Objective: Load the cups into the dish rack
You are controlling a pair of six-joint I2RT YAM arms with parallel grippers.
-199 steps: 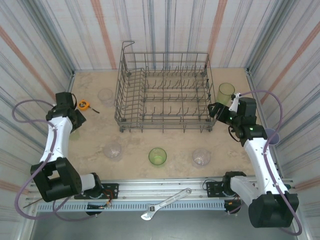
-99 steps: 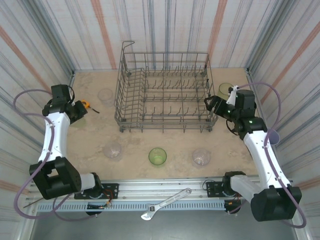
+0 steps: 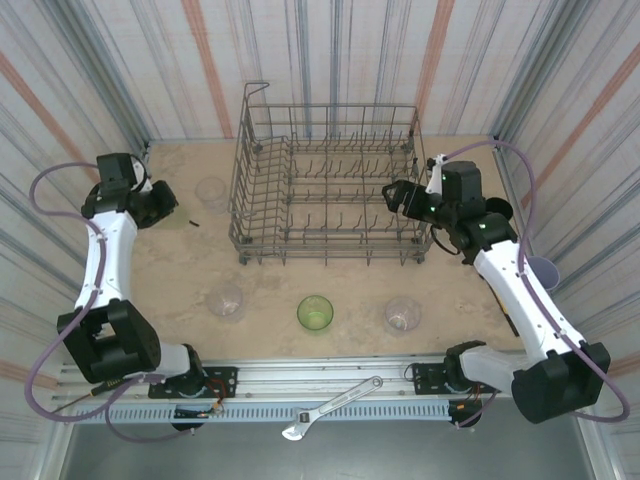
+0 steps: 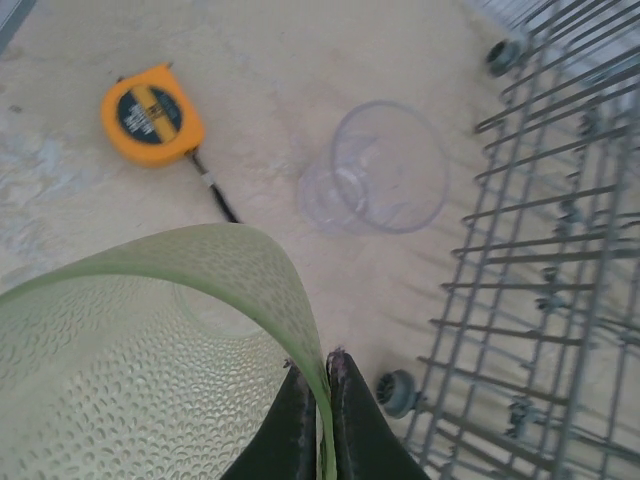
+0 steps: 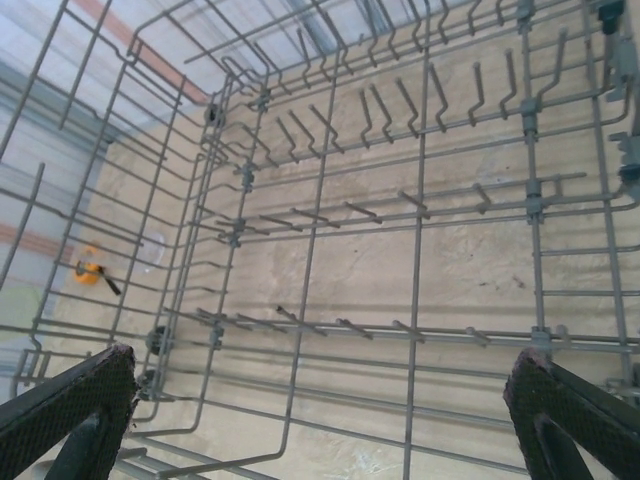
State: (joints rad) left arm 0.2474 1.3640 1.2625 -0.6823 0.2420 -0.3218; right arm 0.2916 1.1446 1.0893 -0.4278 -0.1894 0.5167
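Cups: the yellow-green cup (image 4: 150, 340) is cut off by the frame edge, with the left gripper (image 4: 318, 378) pinched on its rim near a clear cup (image 4: 385, 165). The dish rack (image 3: 325, 190) sits mid-table. I see the right gripper (image 5: 318, 385) spread wide and empty, reaching over the rack's right end.

Left pincer (image 4: 318, 372) seemingly pinched tight, right pincer (image 5: 322, 400) wide.

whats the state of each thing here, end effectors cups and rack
left end effector: shut on the wall of the yellow-green cup
right end effector: open, empty, above the dish rack
dish rack: upright, no cups seen inside
clear cup beside rack: upright on table
front green cup: upright, mouth up
front left clear cup: upright
front right clear cup: upright
tape measure: lying flat
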